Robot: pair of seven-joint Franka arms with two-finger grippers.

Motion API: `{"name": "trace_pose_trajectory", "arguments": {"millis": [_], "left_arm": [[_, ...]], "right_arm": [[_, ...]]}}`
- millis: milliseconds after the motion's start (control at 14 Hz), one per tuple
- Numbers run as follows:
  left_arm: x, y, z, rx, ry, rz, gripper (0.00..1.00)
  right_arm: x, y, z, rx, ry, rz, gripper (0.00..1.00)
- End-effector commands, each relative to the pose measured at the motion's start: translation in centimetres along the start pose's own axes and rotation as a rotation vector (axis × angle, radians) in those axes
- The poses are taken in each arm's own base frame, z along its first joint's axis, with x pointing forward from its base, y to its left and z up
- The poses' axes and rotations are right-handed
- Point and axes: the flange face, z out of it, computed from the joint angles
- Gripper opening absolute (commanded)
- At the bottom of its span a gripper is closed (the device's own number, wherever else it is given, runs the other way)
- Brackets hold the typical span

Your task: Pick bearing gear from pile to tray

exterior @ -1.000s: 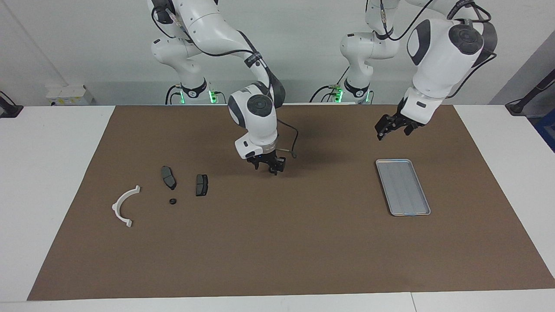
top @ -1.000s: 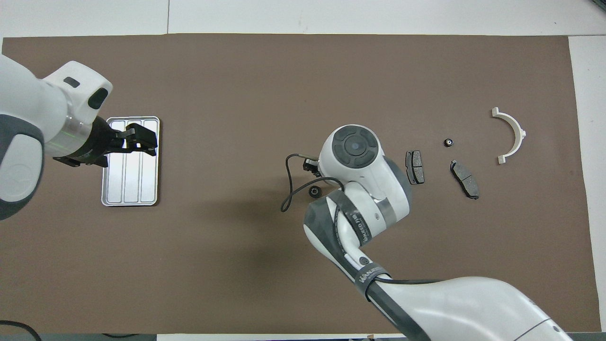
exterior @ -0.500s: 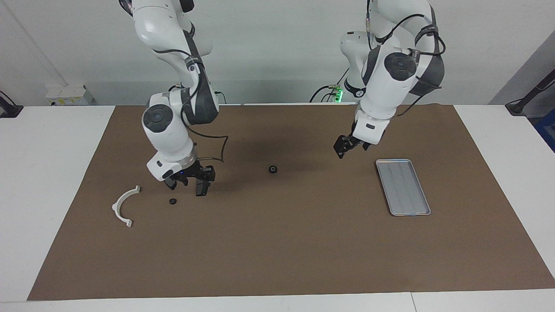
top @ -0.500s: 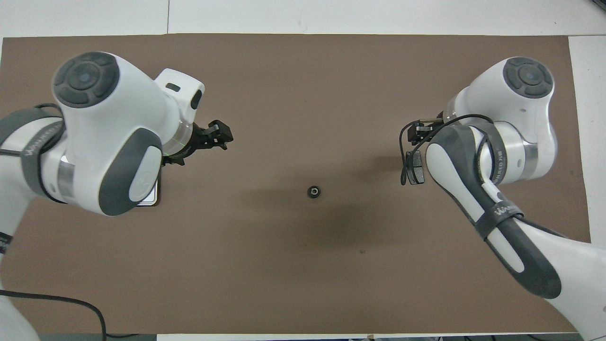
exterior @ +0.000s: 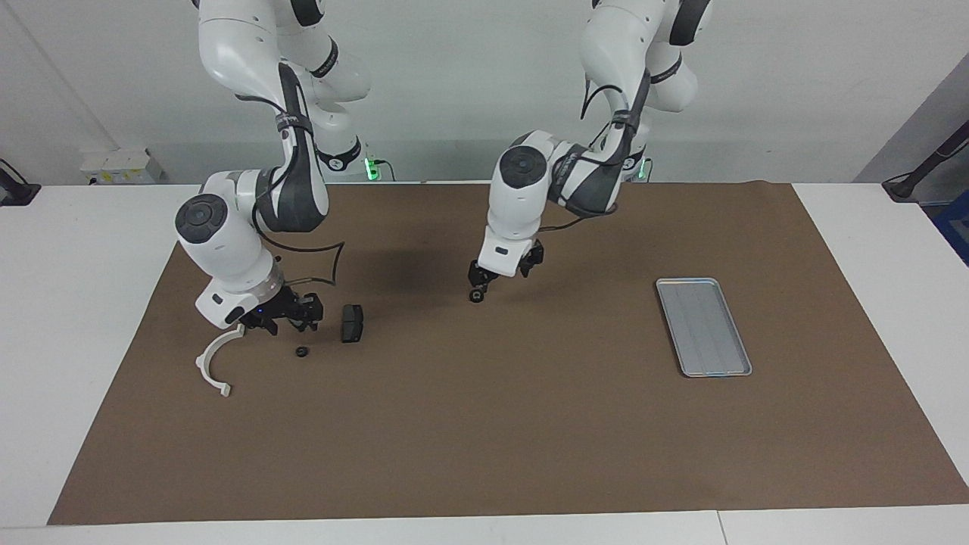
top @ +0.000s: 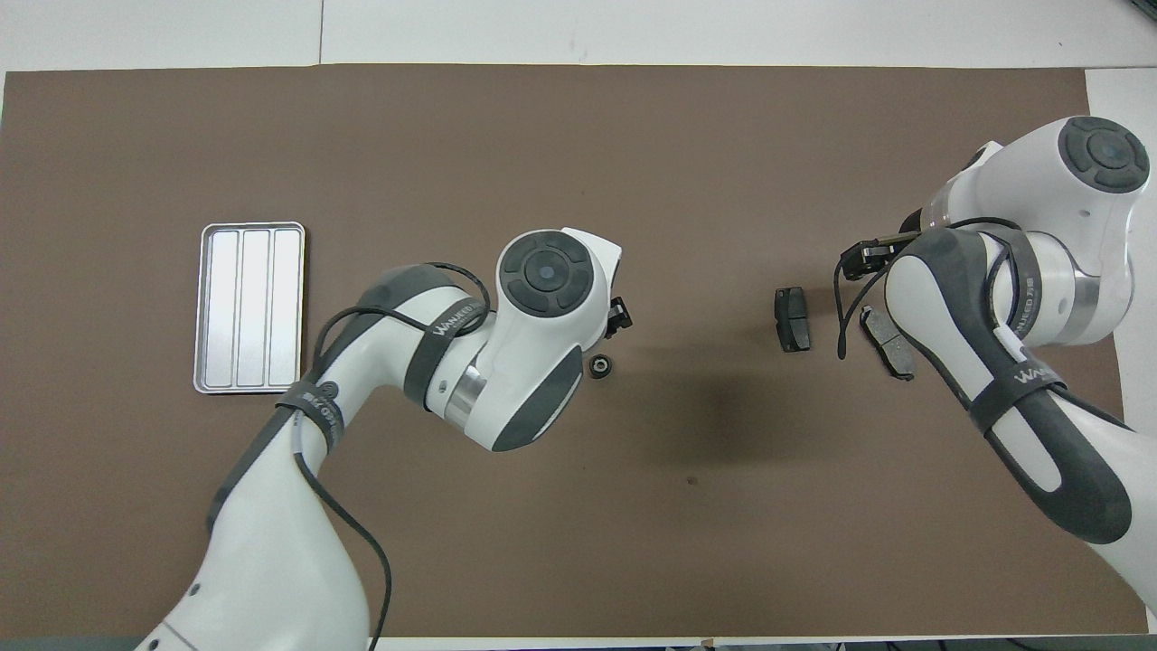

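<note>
Left gripper (exterior: 477, 286): hung near the bearing gear (exterior: 476, 296), height of tips relative to it and contact unclear.
Left claw: wide, nothing lifted.
Bearing gear: lay on the brown mat (exterior: 484, 424) about midway along its length, closer to the robots' edge than to the opposite edge, well apart from tray and pile.
Right gripper (exterior: 281, 318): low over the pile, between the white bracket (exterior: 216, 363) and a brake pad (exterior: 352, 323).
Right claw: wide; no part seen in it.
Second brake pad (top: 888, 342): partly under the right arm in the overhead view, toward the mat's edge at the right arm's end.
Brake pad: flat on the mat, beside the right gripper, toward the mat's middle.
Tray (exterior: 704, 327): flat near the mat's edge at the left arm's end, long side running away from the robots, no part in it.
Small black round piece (exterior: 302, 352): just farther from the robots than the brake pad.
White bracket: farthest of the pile, closest to the mat's right-arm edge, open side toward the mat's middle.
</note>
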Motion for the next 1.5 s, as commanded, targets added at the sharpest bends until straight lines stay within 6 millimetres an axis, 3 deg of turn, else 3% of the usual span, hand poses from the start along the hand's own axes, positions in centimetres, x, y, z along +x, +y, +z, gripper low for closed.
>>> {"name": "trace_pose_trajectory", "arguments": {"millis": [0,143,571,1000,1214,1286,1357,1429], "left_arm": [[1.1,0.5,1.0,-0.042,0.031,-0.028,1.0],[0.6,0.3,1.8,-0.02,0.019,-0.022,1.0],[-3.9,1.6,5.5,0.037,-0.014,0.042,1.0],[-3.6,1.5,6.4,0.04,-0.016,0.036,0.95],[-3.4,1.5,6.7,0.041,-0.016,0.035,0.72],[-3.4,1.5,6.8,0.043,-0.017,0.035,0.55],[-3.1,1.4,6.8,0.041,-0.016,0.03,0.29],[-2.8,1.3,6.9,0.034,-0.012,0.025,0.15]], "right_arm": [[0.1,0.5,1.1,-0.008,0.025,-0.029,0.83],[0.3,0.7,2.1,-0.022,0.027,-0.035,0.83],[0.8,1.1,3.7,-0.036,0.036,-0.04,0.82],[1.1,0.8,5.2,-0.035,0.035,-0.038,0.81],[1.1,0.9,5.9,-0.036,0.033,-0.039,0.8],[1.1,0.9,6.0,-0.034,0.032,-0.036,0.79],[1.1,0.9,6.0,-0.035,0.032,-0.039,0.74],[1.1,0.9,6.0,-0.035,0.03,-0.039,0.73]]}}
